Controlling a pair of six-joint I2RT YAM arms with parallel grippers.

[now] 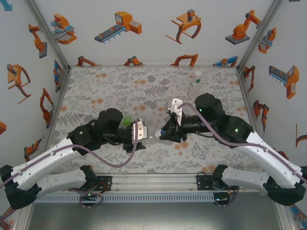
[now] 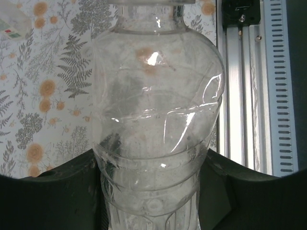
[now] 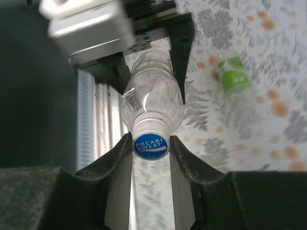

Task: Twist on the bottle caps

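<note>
Grey cloth point(image 1: 105, 91) printed with ferns and orange blossoms covered the table, closed in by white walls point(image 1: 153, 48) dotted with orange robot-arm pictures. Over the middle of that cloth, a clear bottle point(image 2: 156, 120) hung on its side between the two arms, off the surface. The left gripper point(image 2: 151, 201) was closed on the lower body of the clear bottle, a dark finger point(image 2: 57, 196) pressed against each flank. At the neck end of the clear bottle sat a blue-topped cap point(image 3: 151, 145) lettered POCARI SWEAT. The right gripper point(image 3: 150, 142) was clamped on this cap, one pad touching each side of its white skirt. Whether the cap was fully threaded down could not be told. A green bottle point(image 3: 232, 75) rested on the cloth near the clear bottle, on its far side, just behind the left gripper in the overhead view. Whether it stood or lay was unclear. Well apart from the clear bottle, toward the far right of the table, a tall bottle point(image 1: 194, 88) stood upright with a white cap point(image 1: 197, 74) on its neck. On the near side of the clear bottle ran the aluminium rail point(image 2: 244, 96) at the table's edge.
</note>
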